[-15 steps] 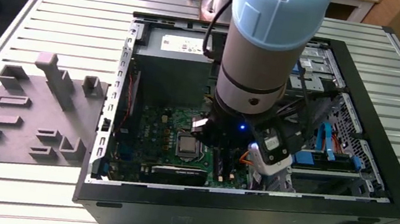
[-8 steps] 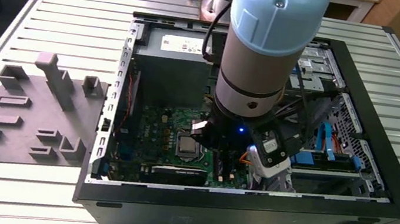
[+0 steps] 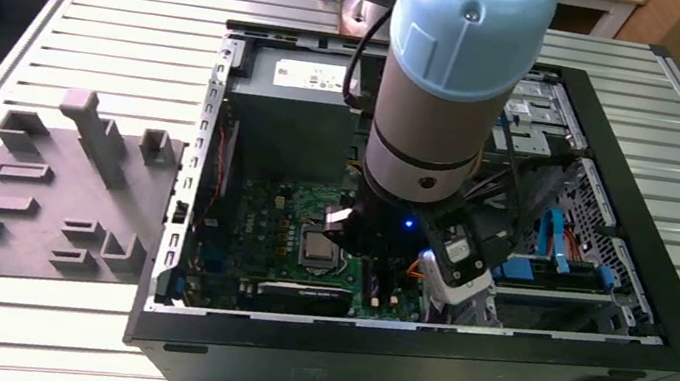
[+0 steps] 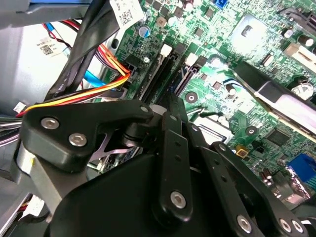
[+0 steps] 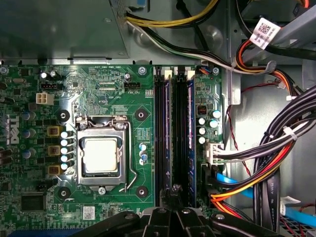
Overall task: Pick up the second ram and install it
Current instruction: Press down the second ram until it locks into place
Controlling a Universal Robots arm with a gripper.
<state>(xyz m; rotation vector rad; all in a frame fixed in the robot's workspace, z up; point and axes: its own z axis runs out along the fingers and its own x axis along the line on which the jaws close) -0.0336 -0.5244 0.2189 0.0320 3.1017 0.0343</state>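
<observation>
Two thin bluish ram sticks stand seated in the black slots beside the CPU socket [image 5: 101, 155]: one [image 5: 168, 133] nearer the socket, the other [image 5: 190, 128] two slots over. I cannot tell which of them is the second ram. My gripper [image 5: 175, 190] is shut, with nothing showing between its tips. It sits at one end of the slots, between the two sticks and closer to the first. I cannot tell whether it touches either stick. In the second wrist view the gripper [image 4: 170, 101] points at the same slots [image 4: 165, 74]. The arm [image 3: 442, 95] reaches down into the open case.
Bundles of black, orange and yellow cables [image 5: 276, 153] crowd the side of the slots away from the socket. The power supply [image 3: 290, 117] fills the back of the case [image 3: 649, 287]. A gray fixture [image 3: 49, 198] with upright posts stands on the slatted table at the exterior view's left.
</observation>
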